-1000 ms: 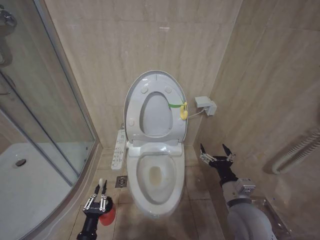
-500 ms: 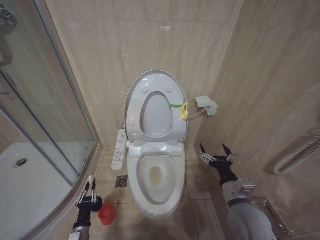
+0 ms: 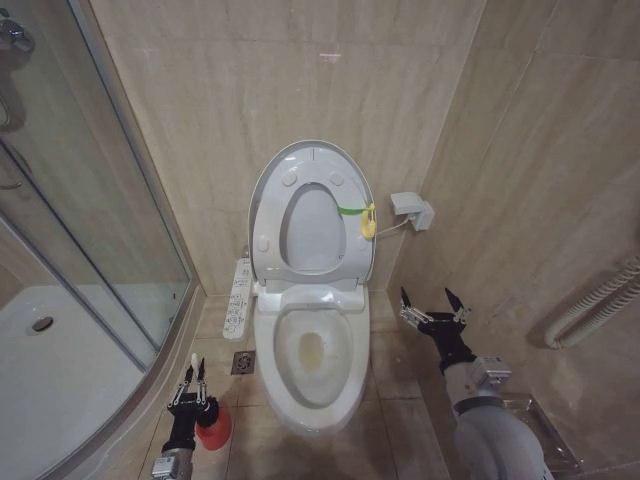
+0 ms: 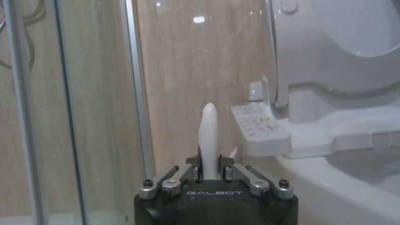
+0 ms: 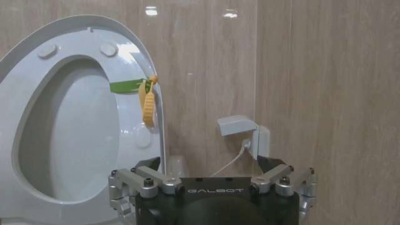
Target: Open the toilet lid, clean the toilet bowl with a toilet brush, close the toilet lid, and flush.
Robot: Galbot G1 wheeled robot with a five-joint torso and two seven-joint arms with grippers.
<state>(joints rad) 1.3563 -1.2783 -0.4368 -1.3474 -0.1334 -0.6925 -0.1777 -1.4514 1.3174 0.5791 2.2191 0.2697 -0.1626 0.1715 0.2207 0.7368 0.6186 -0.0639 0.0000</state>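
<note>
Your left gripper [image 4: 209, 174] has its jaws clenched on the toilet brush [image 4: 207, 136] handle, just above the red holder [image 3: 213, 427]. Your right gripper [image 3: 433, 305], jaws spread, waits right of the toilet bowl [image 3: 312, 352].

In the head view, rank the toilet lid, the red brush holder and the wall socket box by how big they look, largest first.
1. The toilet lid, raised against the wall, looks by far the largest.
2. and 3. The red holder and socket box look alike; the left gripper partly hides the holder, so no ranking.

Beige tiled floor [image 3: 395, 375], toilet bowl [image 3: 310, 385] as landmark.
Red brush holder [image 3: 214, 430] and floor drain [image 3: 243, 363] sit left of bowl.
</note>
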